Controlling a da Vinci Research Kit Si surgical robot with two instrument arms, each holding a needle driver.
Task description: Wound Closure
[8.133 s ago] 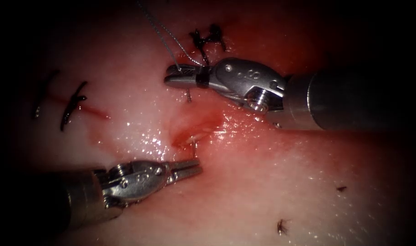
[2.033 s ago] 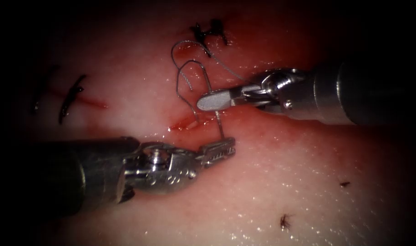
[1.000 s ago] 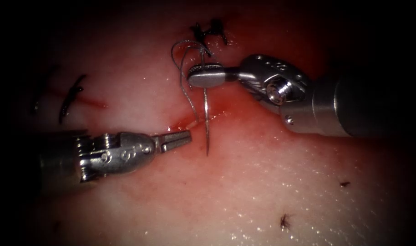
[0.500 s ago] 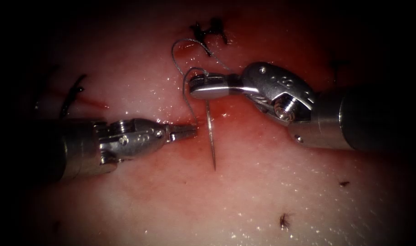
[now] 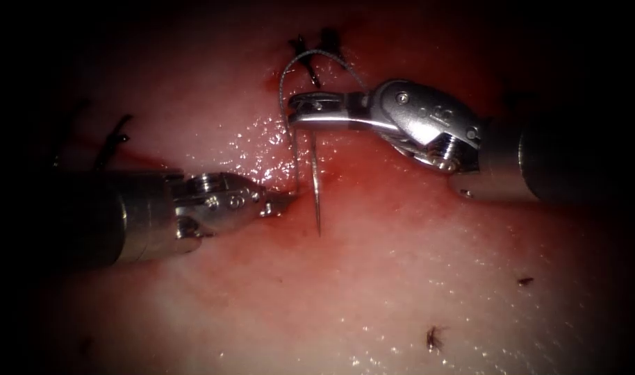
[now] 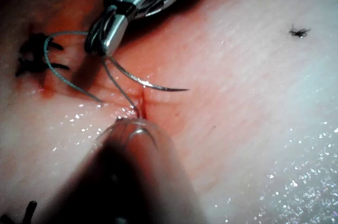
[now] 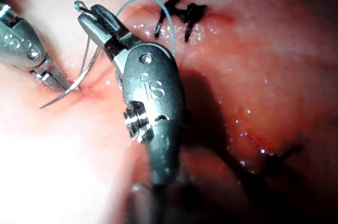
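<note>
Steel-grey and thin, the needle (image 5: 317, 191) is hanging clear of the tissue (image 5: 415, 292), its long axis running near to far, its point (image 5: 318, 232) aiming toward the camera just right of the cut (image 5: 290, 191). At that cut the left tool (image 5: 284, 201) is resting — jaws closed, apparently on nothing. Farther back, the right tool (image 5: 305, 111) is clamping the needle's rear end, thread (image 5: 284, 87) looping toward dark knots (image 5: 316, 50).
</note>
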